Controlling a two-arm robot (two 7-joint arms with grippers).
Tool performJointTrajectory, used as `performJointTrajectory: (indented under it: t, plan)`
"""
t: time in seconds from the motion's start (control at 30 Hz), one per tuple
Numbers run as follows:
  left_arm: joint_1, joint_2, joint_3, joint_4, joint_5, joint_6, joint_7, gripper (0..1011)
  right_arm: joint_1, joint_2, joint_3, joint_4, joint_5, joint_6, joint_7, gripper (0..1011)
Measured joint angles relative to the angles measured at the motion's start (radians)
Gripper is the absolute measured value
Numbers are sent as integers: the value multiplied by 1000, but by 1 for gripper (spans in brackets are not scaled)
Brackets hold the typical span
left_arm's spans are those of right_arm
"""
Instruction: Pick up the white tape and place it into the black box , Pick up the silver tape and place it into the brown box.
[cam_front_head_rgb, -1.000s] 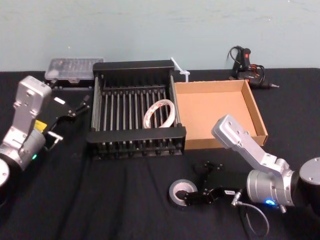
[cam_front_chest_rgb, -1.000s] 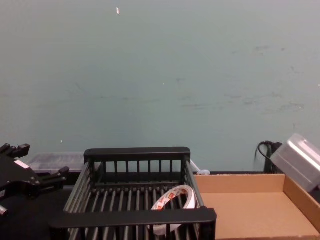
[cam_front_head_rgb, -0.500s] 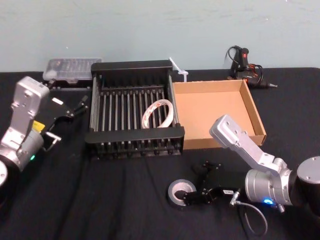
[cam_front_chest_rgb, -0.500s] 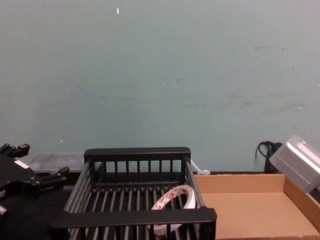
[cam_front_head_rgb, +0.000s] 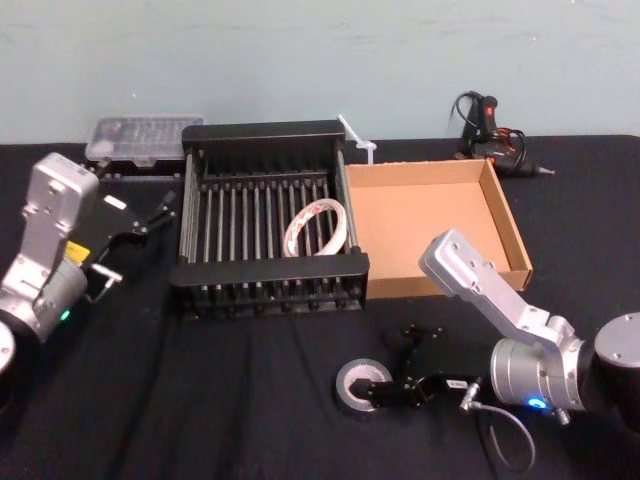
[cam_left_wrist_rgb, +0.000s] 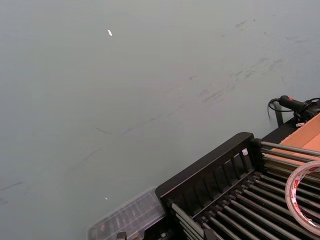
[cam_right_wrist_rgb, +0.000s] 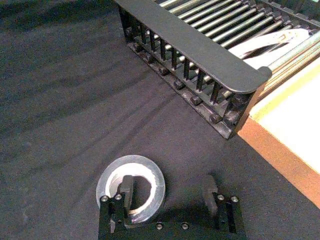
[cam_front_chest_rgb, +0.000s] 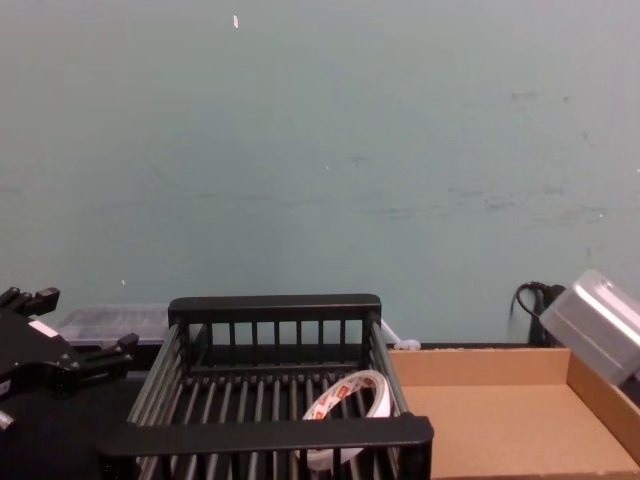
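Observation:
The silver tape (cam_front_head_rgb: 362, 385) lies flat on the black cloth in front of the boxes. My right gripper (cam_front_head_rgb: 395, 368) is down at it and open. In the right wrist view one finger (cam_right_wrist_rgb: 126, 189) stands inside the hole of the silver tape (cam_right_wrist_rgb: 150, 176), and the other finger (cam_right_wrist_rgb: 209, 187) is outside the roll with a gap. The white tape (cam_front_head_rgb: 318, 228) leans inside the black box (cam_front_head_rgb: 265, 131), also visible from the chest (cam_front_chest_rgb: 350, 400). The brown box (cam_front_head_rgb: 512, 225) sits right of it and holds nothing. My left gripper (cam_front_head_rgb: 155, 213) hangs open left of the black box.
A clear plastic case (cam_front_head_rgb: 145, 135) lies behind the black box's left corner. A black glue gun with cables (cam_front_head_rgb: 490, 125) sits behind the brown box, and a white zip tie (cam_front_head_rgb: 357, 137) lies between the boxes at the back. A wall closes off the table's far edge.
The right gripper stays low around the silver tape's wall, its fingers drawn slightly closer together. The left arm and both tapes have not moved.

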Motion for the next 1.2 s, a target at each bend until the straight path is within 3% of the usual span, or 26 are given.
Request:
performJointTrajectory:
  t: [0.23, 0.33, 0.57, 0.6, 0.8, 1.2]
  plan:
    - [0, 0, 0, 0, 0, 0, 0, 1001, 0, 0, 0, 0, 0, 0, 0, 758]
    - [0, 0, 0, 0, 0, 0, 0, 1001, 0, 0, 0, -1, 1, -1, 0, 620]
    - [0, 0, 0, 0, 0, 0, 0, 1001, 0, 0, 0, -1, 1, -1, 0, 446]
    - [0, 0, 0, 0, 0, 0, 0, 1001, 0, 0, 0, -1, 1, -1, 0, 370]
    - [0, 0, 0, 0, 0, 0, 0, 1001, 0, 0, 0, -1, 1, -1, 0, 186]
    - [0, 0, 0, 0, 0, 0, 0, 1001, 0, 1, 0, -1, 1, -1, 0, 171]
